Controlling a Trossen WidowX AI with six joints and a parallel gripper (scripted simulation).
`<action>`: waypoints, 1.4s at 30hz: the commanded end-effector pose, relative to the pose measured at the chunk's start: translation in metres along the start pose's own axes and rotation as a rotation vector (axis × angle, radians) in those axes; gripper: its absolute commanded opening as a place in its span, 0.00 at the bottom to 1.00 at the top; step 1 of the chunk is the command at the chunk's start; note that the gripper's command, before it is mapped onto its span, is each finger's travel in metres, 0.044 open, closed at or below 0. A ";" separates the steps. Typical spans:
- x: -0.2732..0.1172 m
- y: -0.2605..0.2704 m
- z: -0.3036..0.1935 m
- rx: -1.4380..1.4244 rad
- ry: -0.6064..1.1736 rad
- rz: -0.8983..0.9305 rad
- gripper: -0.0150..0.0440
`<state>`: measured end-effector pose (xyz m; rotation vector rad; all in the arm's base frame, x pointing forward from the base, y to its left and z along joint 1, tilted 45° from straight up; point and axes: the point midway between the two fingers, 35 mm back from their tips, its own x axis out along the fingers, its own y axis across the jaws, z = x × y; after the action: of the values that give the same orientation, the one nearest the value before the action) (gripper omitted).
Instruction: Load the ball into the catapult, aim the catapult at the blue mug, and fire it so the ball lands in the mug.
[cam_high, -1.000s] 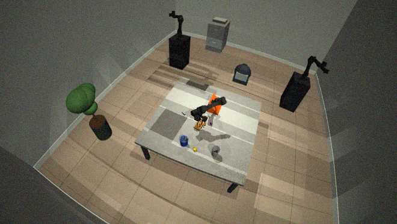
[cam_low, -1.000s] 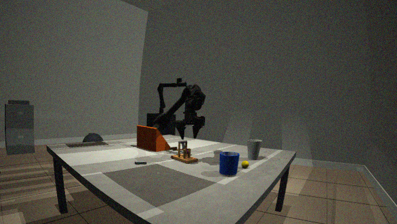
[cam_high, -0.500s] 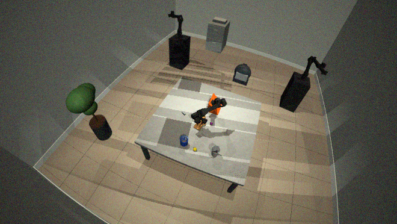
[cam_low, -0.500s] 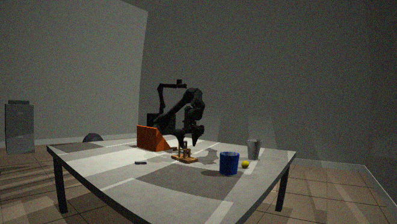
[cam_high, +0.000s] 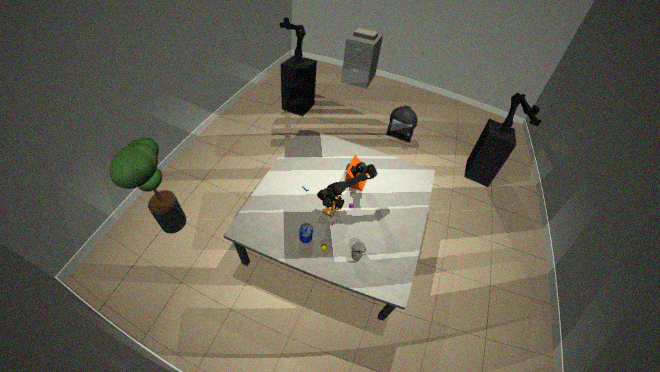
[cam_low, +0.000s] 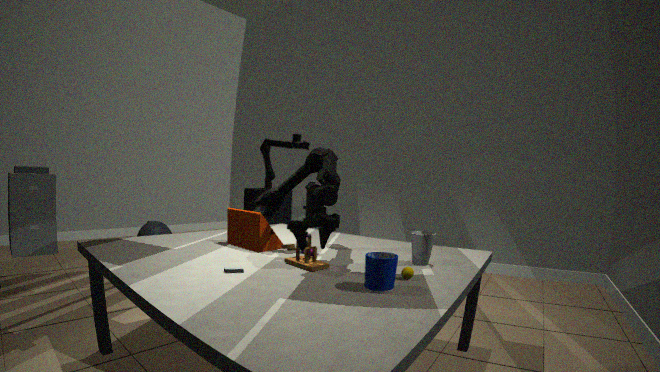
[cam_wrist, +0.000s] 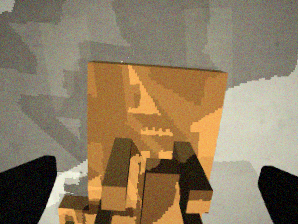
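Observation:
The wooden catapult (cam_high: 328, 212) (cam_low: 316, 266) (cam_wrist: 107, 100) stands on the table; its base plate and two uprights fill the middle of the wrist view. My gripper (cam_low: 313, 248) (cam_wrist: 161, 172) is open and empty, pointing down just over the catapult, with one finger on each side of it in the wrist view. The blue mug (cam_high: 306, 234) (cam_low: 381, 273) stands upright, apart from the catapult. A yellow ball (cam_high: 324, 247) (cam_low: 407, 273) lies on the table beside the mug. A small magenta ball (cam_high: 351, 205) lies near the catapult. The catapult's rear part is cut off in the wrist view.
A grey cup (cam_high: 358, 251) (cam_low: 422, 249) stands beyond the yellow ball from the mug. An orange wedge (cam_high: 351, 171) (cam_low: 244, 230) stands by my arm's base. A small dark flat object (cam_high: 305, 188) (cam_low: 233, 270) lies on the table (cam_high: 380, 280) (cam_low: 325, 330).

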<state>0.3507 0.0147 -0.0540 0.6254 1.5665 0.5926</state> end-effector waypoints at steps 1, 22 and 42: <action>0.007 0.000 -0.001 0.009 0.001 0.006 1.00; 0.029 0.002 -0.001 0.000 0.001 0.003 0.82; -0.021 0.001 -0.002 0.002 0.002 0.002 0.25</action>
<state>0.3427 0.0190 -0.0554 0.6396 1.6040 0.6058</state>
